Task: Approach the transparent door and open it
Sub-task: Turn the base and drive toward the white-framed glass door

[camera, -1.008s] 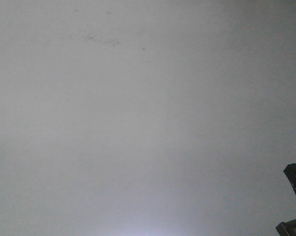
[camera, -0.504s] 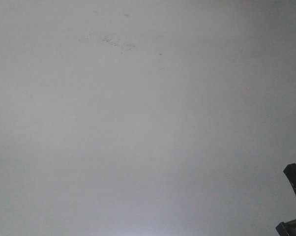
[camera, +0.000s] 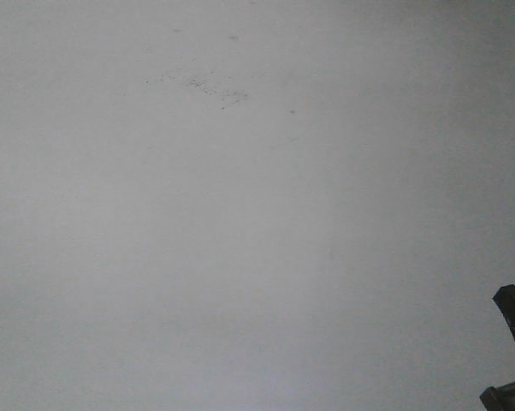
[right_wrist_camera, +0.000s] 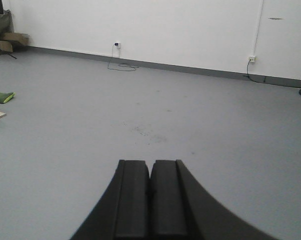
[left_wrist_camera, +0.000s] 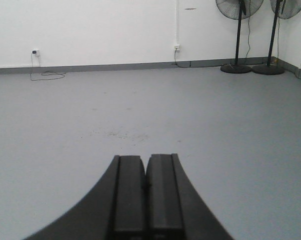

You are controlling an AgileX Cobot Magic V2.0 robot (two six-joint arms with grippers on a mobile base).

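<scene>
Nearest, the left hand (left_wrist_camera: pixel 146 200) and the right hand (right_wrist_camera: pixel 150 200) are seen pressed fully together with nothing held, presumably tucked for driving. Beyond, bare grey floor (left_wrist_camera: pixel 200 125) is bounded by a white wall (left_wrist_camera: pixel 90 30) and, far right, two fans (left_wrist_camera: pixel 239 7). The transparent door is shown in no view; no writing can be read.

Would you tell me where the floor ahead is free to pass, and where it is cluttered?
The grey floor is bare from the shut left gripper and right gripper to the white wall, save a scuffed patch. Crowded spots: two fans in the right corner, boxes and a green item at far left.
</scene>
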